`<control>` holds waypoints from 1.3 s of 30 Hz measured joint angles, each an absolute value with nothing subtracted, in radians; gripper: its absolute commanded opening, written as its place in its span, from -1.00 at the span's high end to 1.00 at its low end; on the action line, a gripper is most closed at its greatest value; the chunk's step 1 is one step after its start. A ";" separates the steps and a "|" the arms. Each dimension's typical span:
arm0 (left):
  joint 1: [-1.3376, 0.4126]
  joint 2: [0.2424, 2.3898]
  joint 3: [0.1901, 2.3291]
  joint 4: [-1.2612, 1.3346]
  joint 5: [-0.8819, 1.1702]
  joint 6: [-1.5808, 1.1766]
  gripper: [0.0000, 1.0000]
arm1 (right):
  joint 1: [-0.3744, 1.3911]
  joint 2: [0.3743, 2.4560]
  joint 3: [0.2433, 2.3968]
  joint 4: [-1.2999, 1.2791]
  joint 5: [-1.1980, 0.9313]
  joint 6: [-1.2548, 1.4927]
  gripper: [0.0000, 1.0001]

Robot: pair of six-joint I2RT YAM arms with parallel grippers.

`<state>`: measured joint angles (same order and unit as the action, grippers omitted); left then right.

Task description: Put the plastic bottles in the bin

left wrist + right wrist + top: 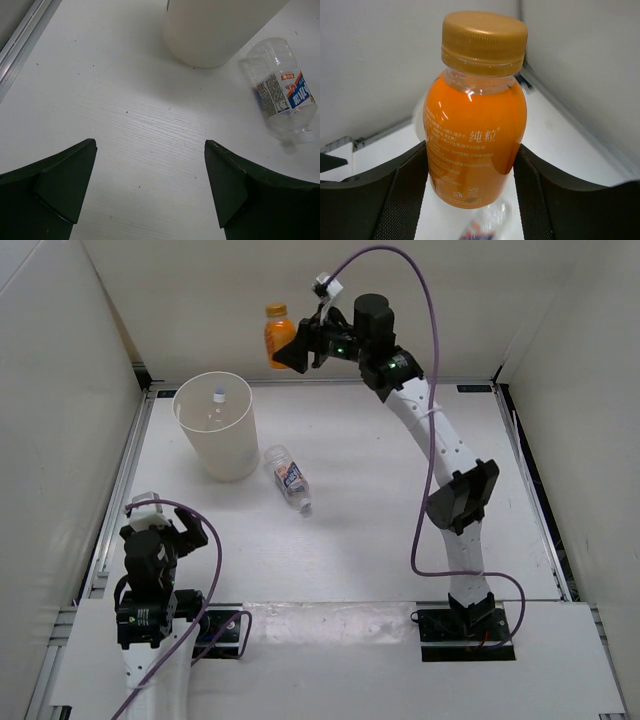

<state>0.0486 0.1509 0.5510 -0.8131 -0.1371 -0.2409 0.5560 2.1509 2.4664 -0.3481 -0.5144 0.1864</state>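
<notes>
Top view: 1 of 3 done. The white-capped bottle (218, 397) is already inside the bin (222, 455). The blue-label bottle (290, 478) lies on the table (380, 540) just right of the bin, untouched. My right gripper (287, 348) holds the orange bottle (277, 332) aloft, far-right of the bin. My left gripper (160, 528) sits near-left.

Left wrist: jaws spread wide, nothing between them.

Right wrist: fingers (405, 190) partly closed, pressing the orange bottle's sides. 2 bottles left.

The bin (215, 445) stands at the far left of the table (400, 530), with one bottle (218, 397) inside it. A second bottle (289, 478) lies just right of the bin. The short bottle (278, 335) hangs in the right gripper (284, 352), behind and right of the bin.
</notes>
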 measured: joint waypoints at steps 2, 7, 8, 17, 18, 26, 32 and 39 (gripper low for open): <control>0.049 0.159 0.551 -0.810 -0.137 -0.241 -0.98 | 0.580 2.144 2.417 -0.191 -0.601 0.178 1.00; 0.049 0.176 0.551 -0.807 -0.141 -0.241 -0.98 | 0.615 2.218 2.402 -0.001 -0.764 0.172 1.00; 0.049 0.184 0.552 -0.808 -0.142 -0.241 -0.98 | 0.621 2.238 2.406 0.019 -0.783 0.162 1.00; 0.042 0.329 0.582 -0.784 -0.124 -0.214 -0.98 | 0.718 2.362 2.438 0.125 -0.841 0.021 1.00; 0.041 0.342 0.583 -0.785 -0.128 -0.218 -0.98 | 0.730 2.379 2.460 0.131 -0.840 0.011 1.00; 0.037 0.347 0.583 -0.786 -0.195 -0.244 -0.98 | 0.781 2.439 2.502 0.138 -0.783 -0.038 1.00; 0.046 0.350 0.583 -0.786 -0.204 -0.252 -0.98 | 0.787 2.515 2.561 0.129 -0.727 -0.037 0.45; 0.068 0.358 0.583 -0.785 -0.202 -0.253 -0.98 | 0.778 2.543 2.562 0.098 -0.687 -0.064 0.04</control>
